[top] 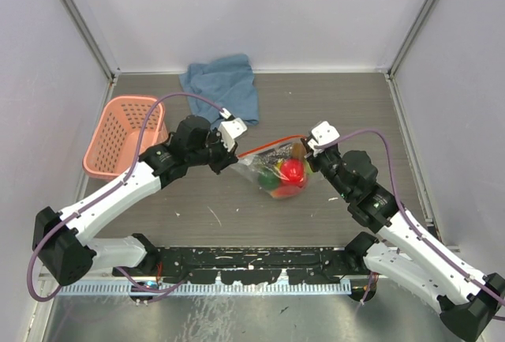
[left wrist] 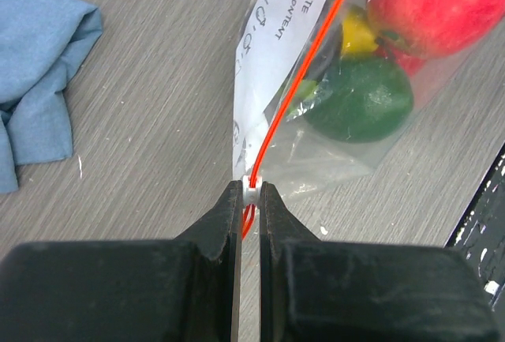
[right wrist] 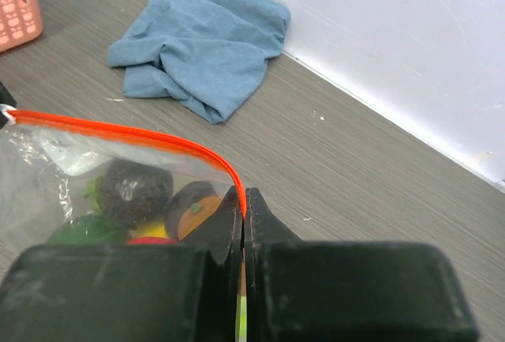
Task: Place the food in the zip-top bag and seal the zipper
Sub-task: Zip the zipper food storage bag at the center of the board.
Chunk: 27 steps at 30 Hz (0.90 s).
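The clear thin plastic zip-top bag (top: 267,170) is held over the middle of the grey wood-grain table (top: 331,105), stretched between the two grippers. Its bulging lower part hangs in the air above the table surface. The food (top: 293,171), a set of small glossy toy fruits, is inside the bag. The left wrist view shows a red fruit (left wrist: 442,2), a yellow fruit (left wrist: 359,34) and a green fruit (left wrist: 359,101). The right wrist view shows a dark brown fruit (right wrist: 130,192) and an orange fruit (right wrist: 193,208) just below the top edge.

The zipper (top: 272,146), a thin red-orange strip, runs along the upper edge of the bag from one gripper to the other. At its left end, the left gripper (left wrist: 250,192) is clenched on the small white end piece (left wrist: 252,186), which sits right at the tips of the black fingers (left wrist: 225,216). The strip leads straight away from them. At the opposite end, the right gripper (right wrist: 243,196) is pinched tight on the zipper, which curves down and disappears between its fingertips. Whether the strip is pressed closed along its full length cannot be told.

A crumpled blue cloth (top: 225,85) lies behind the bag, against the rear wall (top: 276,10). A pink lattice plastic basket (top: 126,137) stands at the left side of the table, well apart from the bag.
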Each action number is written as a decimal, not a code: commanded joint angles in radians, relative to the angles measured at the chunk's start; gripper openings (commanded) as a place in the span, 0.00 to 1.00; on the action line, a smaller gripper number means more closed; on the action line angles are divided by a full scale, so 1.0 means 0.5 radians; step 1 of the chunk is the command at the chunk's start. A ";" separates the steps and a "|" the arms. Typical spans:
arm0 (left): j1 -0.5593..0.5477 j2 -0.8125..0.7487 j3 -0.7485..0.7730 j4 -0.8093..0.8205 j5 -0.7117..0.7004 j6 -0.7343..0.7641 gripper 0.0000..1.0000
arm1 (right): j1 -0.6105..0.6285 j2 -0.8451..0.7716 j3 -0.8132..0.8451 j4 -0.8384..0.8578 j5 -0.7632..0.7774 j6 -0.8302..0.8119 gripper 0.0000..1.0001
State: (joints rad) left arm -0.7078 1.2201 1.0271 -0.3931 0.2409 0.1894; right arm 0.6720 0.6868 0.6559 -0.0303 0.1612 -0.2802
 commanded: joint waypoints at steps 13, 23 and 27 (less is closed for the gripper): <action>0.135 0.005 -0.071 0.114 -0.302 -0.189 0.00 | -0.269 0.204 0.062 0.466 0.198 0.105 0.01; 0.170 -0.006 -0.078 0.113 -0.236 -0.424 0.00 | -0.407 0.200 0.110 0.396 -0.018 0.216 0.01; 0.167 -0.159 -0.164 0.167 -0.003 -0.618 0.00 | -0.408 0.137 0.191 0.244 -0.068 0.252 0.01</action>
State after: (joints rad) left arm -0.6430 1.2251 0.9771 -0.2962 0.1772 -0.0174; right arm 0.4896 0.8146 0.6613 0.0650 0.0971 -0.1726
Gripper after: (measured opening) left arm 0.072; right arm 0.039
